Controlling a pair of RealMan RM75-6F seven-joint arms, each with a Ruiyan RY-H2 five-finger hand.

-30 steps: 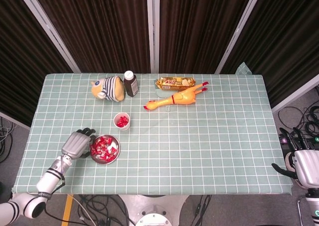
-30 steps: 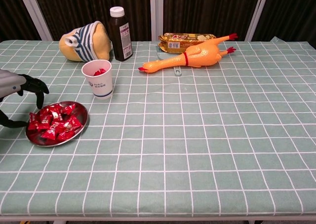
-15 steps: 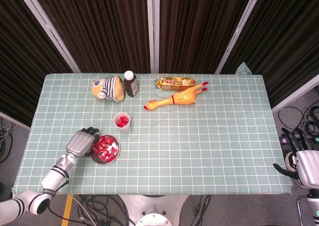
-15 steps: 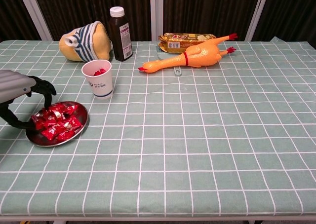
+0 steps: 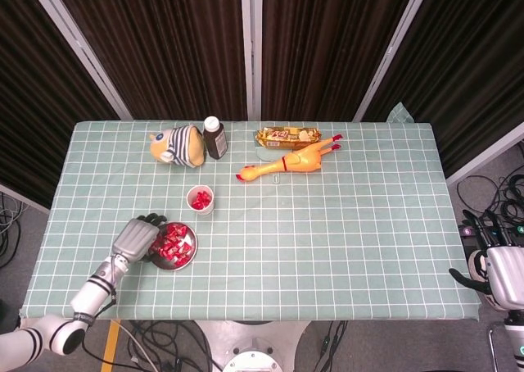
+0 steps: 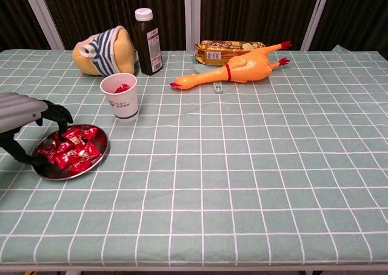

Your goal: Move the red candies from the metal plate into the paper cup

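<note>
A round metal plate (image 6: 97, 161) (image 5: 188, 257) heaped with red candies (image 6: 71, 151) (image 5: 172, 241) sits near the table's front left. Just behind it stands a white paper cup (image 6: 120, 98) (image 5: 201, 199) with a few red candies inside. My left hand (image 6: 27, 119) (image 5: 139, 241) hangs over the plate's left side, its dark fingers reaching down into the candy pile; whether they pinch a candy is hidden. My right hand (image 5: 501, 272) stays off the table's right edge, only partly in the head view.
Along the back stand a striped plush toy (image 6: 104, 51), a dark bottle (image 6: 147, 41), a snack packet (image 6: 227, 47) and a rubber chicken (image 6: 239, 67). The green checked tablecloth (image 6: 254, 178) covers the table.
My left hand moved right over the plate and lowered its fingers into the candies. The right hand stayed put.
</note>
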